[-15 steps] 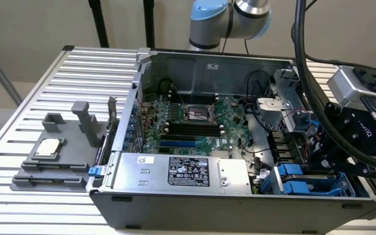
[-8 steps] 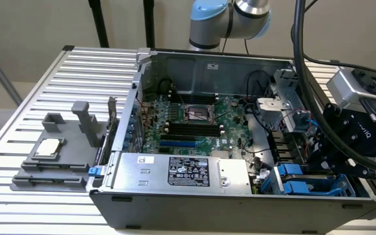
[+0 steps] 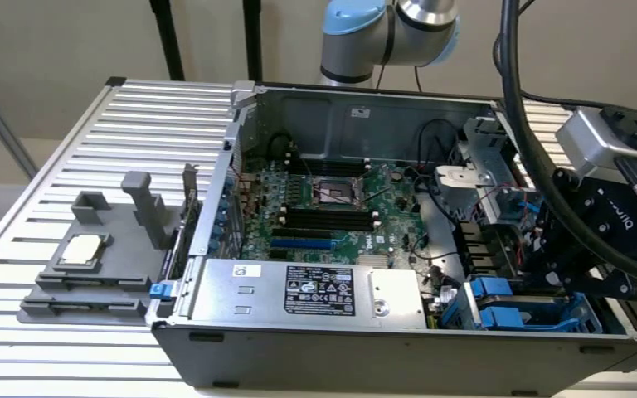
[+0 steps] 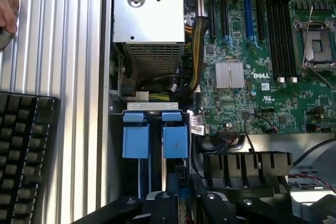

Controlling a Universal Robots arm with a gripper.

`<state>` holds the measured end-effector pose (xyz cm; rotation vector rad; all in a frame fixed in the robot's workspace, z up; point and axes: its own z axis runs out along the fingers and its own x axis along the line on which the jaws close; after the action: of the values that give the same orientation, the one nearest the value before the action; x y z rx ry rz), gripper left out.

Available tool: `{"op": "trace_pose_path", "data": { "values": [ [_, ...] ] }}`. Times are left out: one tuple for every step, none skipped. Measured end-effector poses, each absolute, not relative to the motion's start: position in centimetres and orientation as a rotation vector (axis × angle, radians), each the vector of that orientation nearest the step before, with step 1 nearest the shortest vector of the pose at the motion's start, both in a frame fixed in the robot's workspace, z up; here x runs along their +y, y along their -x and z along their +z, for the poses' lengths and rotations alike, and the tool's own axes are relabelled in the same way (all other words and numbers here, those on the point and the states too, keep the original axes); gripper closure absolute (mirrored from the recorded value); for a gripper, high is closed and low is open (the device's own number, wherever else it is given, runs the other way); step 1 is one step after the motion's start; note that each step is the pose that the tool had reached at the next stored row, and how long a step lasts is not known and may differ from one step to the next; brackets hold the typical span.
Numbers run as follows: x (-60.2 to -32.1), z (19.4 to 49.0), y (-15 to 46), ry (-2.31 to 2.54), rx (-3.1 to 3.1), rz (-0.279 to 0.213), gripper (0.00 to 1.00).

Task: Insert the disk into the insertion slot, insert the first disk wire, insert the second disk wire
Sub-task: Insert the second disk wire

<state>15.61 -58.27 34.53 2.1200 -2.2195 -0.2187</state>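
My gripper (image 3: 551, 278) hangs low inside the open computer case, over the blue-grey insertion slot (image 3: 580, 320) at the exterior view's right front corner. In the wrist view, two blue-tabbed carriers (image 4: 135, 135) (image 4: 175, 136) stand edge-on, side by side, in the slot (image 4: 155, 107). My gripper (image 4: 181, 203) sits just above the rear end of the one nearer the motherboard. The disk's labelled face is hidden, so I cannot tell which carrier holds it. Thin red and black wires (image 4: 310, 178) and a black cable (image 4: 251, 136) lie beside the slot; I cannot tell which are the disk wires.
The silver power-supply box (image 3: 308, 290) (image 4: 148, 22) adjoins the slot, with a yellow-black cable bundle (image 4: 197, 45). The motherboard (image 3: 330, 207) (image 4: 262, 51) lines the case floor. A grey fixture (image 3: 86, 265) rests on the slatted table (image 3: 130, 124). A keyboard (image 4: 26, 156) and a hand (image 4: 8, 6) are outside the case.
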Motion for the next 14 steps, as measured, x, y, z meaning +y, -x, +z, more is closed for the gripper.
{"op": "trace_pose_path", "data": {
  "values": [
    [-58.3,34.6,-15.3,-2.12,-2.219,-0.219,0.75],
    [-58.4,34.6,-15.0,-2.121,-2.219,-0.218,0.75],
    [-58.5,34.7,-14.7,-2.121,-2.219,-0.218,0.75],
    [-58.5,34.7,-14.4,-2.122,-2.219,-0.218,0.75],
    [-58.6,34.9,-14.0,-2.122,-2.219,-0.217,0.75],
    [-58.6,35.0,-13.7,-2.123,-2.218,-0.217,0.75],
    [-58.6,35.2,-13.4,-2.124,-2.218,-0.217,0.75],
    [-58.7,35.4,-13.0,-2.124,-2.218,-0.216,0.75],
    [-58.7,35.6,-12.8,-2.125,-2.217,-0.216,0.75],
    [-58.7,35.6,-12.7,-2.127,-2.216,-0.216,0.78],
    [-58.7,35.6,-12.7,-2.128,-2.215,-0.216,0.84],
    [-58.7,35.6,-12.7,-2.128,-2.215,-0.216,0.84],
    [-58.7,35.6,-12.7,-2.128,-2.215,-0.216,0.89],
    [-58.7,35.6,-12.7,-2.128,-2.215,-0.216,0.89]
  ]
}}
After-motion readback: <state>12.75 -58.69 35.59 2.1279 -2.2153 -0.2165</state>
